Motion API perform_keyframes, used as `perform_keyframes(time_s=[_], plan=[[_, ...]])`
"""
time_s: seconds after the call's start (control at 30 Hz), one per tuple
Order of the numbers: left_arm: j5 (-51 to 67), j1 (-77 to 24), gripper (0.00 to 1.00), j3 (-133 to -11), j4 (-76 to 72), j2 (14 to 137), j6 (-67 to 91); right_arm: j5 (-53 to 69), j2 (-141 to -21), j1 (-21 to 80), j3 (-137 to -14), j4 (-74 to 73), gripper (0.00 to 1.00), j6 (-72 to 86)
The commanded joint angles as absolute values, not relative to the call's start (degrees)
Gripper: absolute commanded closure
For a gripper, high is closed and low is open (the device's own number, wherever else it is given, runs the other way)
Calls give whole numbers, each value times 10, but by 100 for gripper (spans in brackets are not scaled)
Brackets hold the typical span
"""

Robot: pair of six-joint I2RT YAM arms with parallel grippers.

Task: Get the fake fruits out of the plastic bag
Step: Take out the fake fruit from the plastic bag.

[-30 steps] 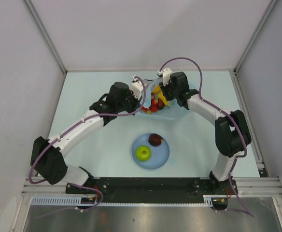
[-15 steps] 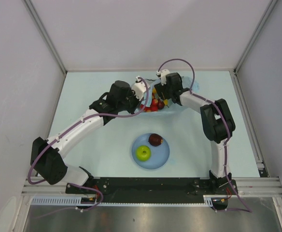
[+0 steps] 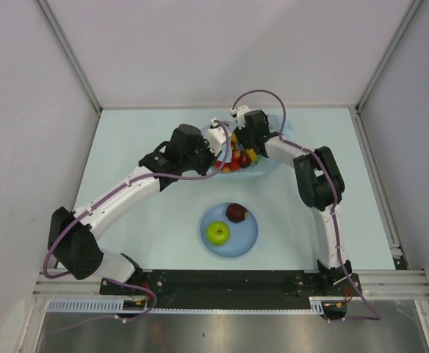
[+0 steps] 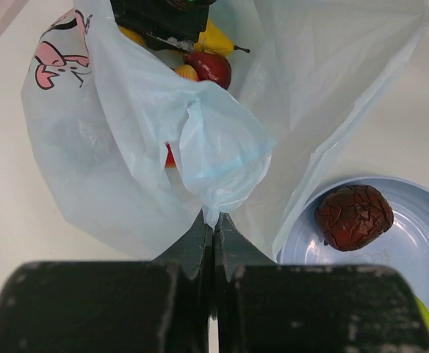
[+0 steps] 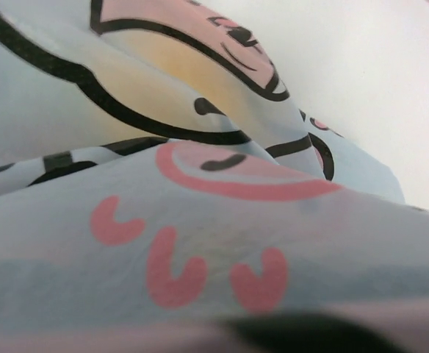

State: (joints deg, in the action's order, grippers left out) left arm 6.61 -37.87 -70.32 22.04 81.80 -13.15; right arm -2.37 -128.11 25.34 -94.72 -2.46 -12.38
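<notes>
The plastic bag (image 4: 119, 147) lies at the table's far middle, its mouth held up. My left gripper (image 4: 213, 220) is shut on a bunched fold of the bag's rim; it also shows in the top view (image 3: 216, 144). My right gripper (image 3: 244, 145) reaches into the bag from the far side, and its fingers are hidden. The right wrist view is filled by the bag's cartoon print (image 5: 200, 220). Inside the bag I see a yellow pear (image 4: 216, 38), a dark red fruit (image 4: 208, 68) and other red fruits (image 3: 231, 163). A green apple (image 3: 217, 233) and a dark red-purple fruit (image 3: 236, 212) lie outside the bag.
The round light-blue plate (image 3: 242, 241) sits in front of the bag near the table's middle and holds the apple and the red-purple fruit. It also shows at the lower right of the left wrist view (image 4: 420, 257). Walls enclose the table on three sides.
My right arm has folded inward and its gripper has moved left, deeper into the bag. My left gripper has stayed almost still, still pinching the bag.
</notes>
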Motion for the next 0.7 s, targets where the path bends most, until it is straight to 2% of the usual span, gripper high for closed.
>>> perform_keyframes(time_s=[0.0,0.03,0.17,0.27,0.53,0.67], plan=[[68,-381,100,-701,210,807,-137,-14,-1208,259,-941,-22,73,-143],[66,-382,100,-698,205,806,-136,-5,-1187,260,-936,-24,80,-142],[49,-382,100,-686,197,805,-134,53,-1087,268,-899,-44,87,-147],[11,-382,100,-680,184,806,-126,82,-997,280,-838,-54,88,-149],[2,-382,100,-705,183,815,-125,195,-789,315,-709,-156,88,-170],[2,-382,100,-702,182,817,-129,237,-679,343,-594,-201,88,-207]])
